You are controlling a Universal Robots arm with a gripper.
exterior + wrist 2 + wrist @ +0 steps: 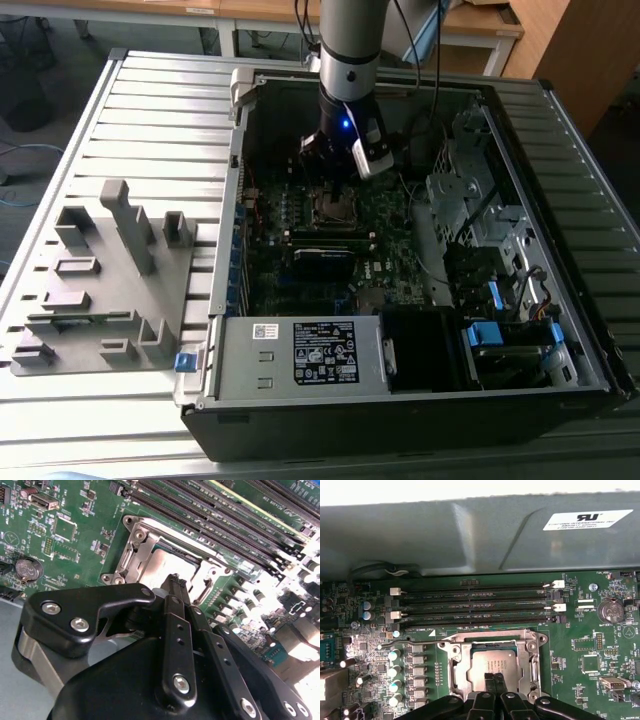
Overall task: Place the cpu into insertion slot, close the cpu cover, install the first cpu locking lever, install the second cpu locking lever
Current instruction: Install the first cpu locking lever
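Note:
The cpu lies flat in the insertion slot, its silver-tan face showing through the cut-out of the cpu cover, which lies down over it. In the second wrist view the cpu and the cpu cover appear just past my fingertips. My gripper is shut with nothing between its fingers, its tips over the near edge of the socket. A thin wire locking lever runs along the board beside the socket. In the exterior view the gripper hangs over the socket inside the open computer case.
Long black memory slots run beside the socket, below the grey case wall. A coin battery sits on the board. A drive cage, a power supply and a grey fixture plate show in the exterior view.

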